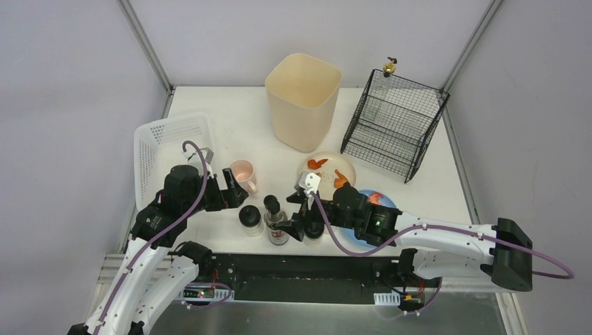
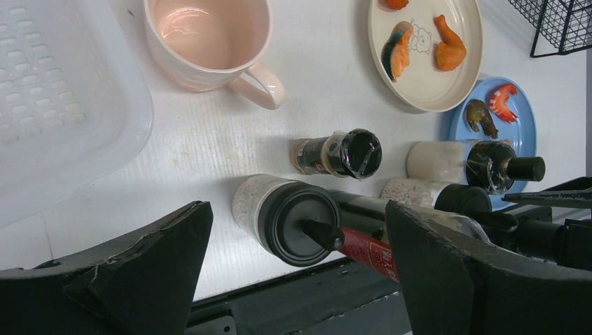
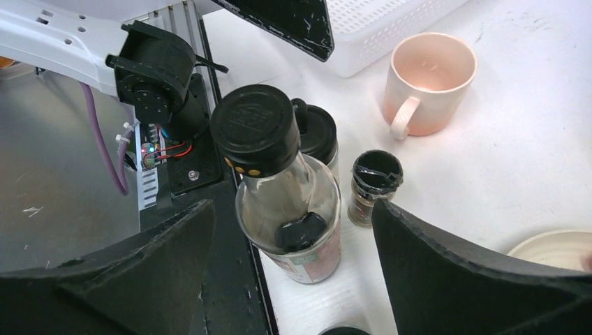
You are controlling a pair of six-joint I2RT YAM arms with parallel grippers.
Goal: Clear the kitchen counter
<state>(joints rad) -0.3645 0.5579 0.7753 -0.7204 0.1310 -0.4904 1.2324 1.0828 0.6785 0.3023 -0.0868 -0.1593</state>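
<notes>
Sauce bottle [image 3: 290, 202] upright near the front edge of the kitchen counter [image 1: 237, 118], long axis vertical, black cap up, squarely between the fingers of the right gripper [image 3: 293, 209]. Fingers spread wide on either side of the glass, touching neither side, gripping nothing. Right arm plainly the nearer one; by the look of it, only a squeeze across the round body and a straight lift wanted. Left gripper [image 2: 297, 209] likewise wide apart and empty, lined up on a black-lidded jar [image 2: 297, 230] just beside the bottle. Little room here: jar touching or nearly touching the bottle, a small spice jar [image 2: 338, 153] close behind, so some risk of a knock on closing

Containers: white basket [image 1: 174, 129] at the left, nothing seen in the part showing; tall beige bin [image 1: 300, 118] at the back, no contents visible; black wire rack [image 1: 394, 129] at the back right, shelves bare, a small gold-capped bottle [image 1: 389, 67] at its far top corner. Pink mug [image 2: 209, 38] empty. Cream plate [image 2: 422, 87] with orange food pieces, blue plate [image 2: 525, 132] with a few more
</notes>
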